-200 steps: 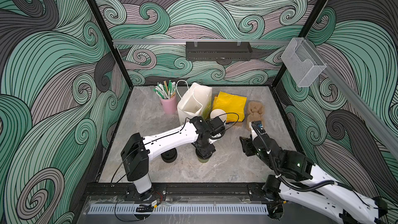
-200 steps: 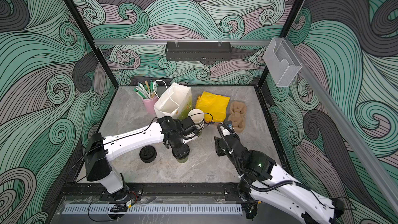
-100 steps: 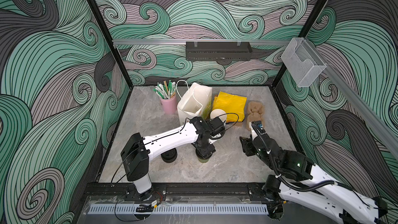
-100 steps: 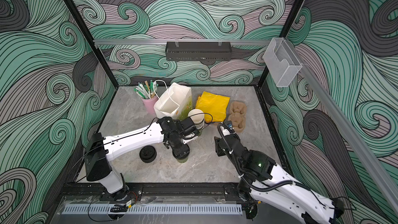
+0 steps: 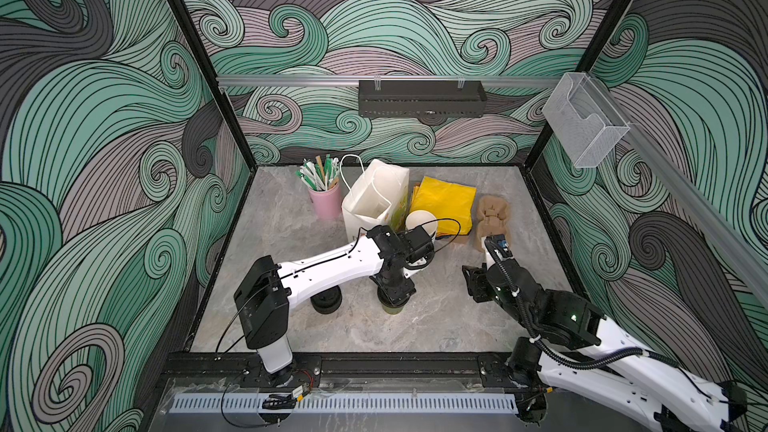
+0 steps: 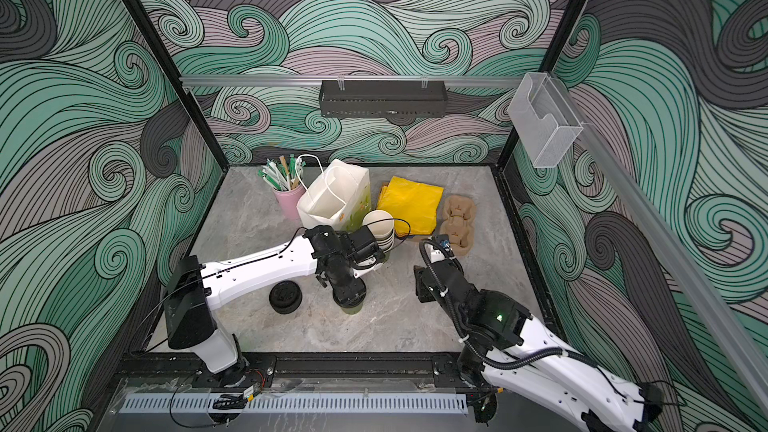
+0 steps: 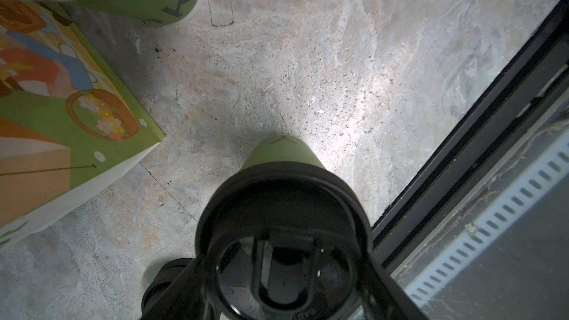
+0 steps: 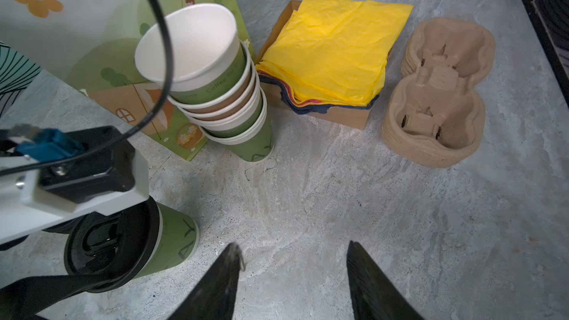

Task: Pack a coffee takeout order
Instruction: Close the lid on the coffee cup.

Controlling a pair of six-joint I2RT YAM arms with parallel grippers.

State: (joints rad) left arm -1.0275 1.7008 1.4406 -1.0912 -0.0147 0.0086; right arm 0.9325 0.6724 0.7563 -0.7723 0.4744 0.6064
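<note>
A green paper cup with a black lid [image 5: 392, 308] [image 6: 352, 308] [image 8: 175, 241] stands upright on the table's middle. My left gripper [image 5: 395, 290] [image 7: 283, 272] points down over it. Its fingers press on both sides of the lid's rim [image 7: 283, 198], so it is shut on the lidded cup. The tan two-cup carrier [image 5: 492, 218] [image 8: 437, 93] lies at the back right, with the yellow sheet [image 5: 444, 201] [image 8: 332, 53] on a pile beside it. My right gripper [image 5: 471, 280] [image 8: 294, 250] hangs open over bare table, right of the cup, nothing between its fingers.
A stack of lidless cups [image 5: 420, 222] [image 8: 209, 81] stands just behind the left wrist. A white paper bag [image 5: 374, 197] stands open behind that. A pink holder of stirrers [image 5: 324, 201] is at the back left. A squat stack of black lids [image 5: 327, 301] sits left of the cup.
</note>
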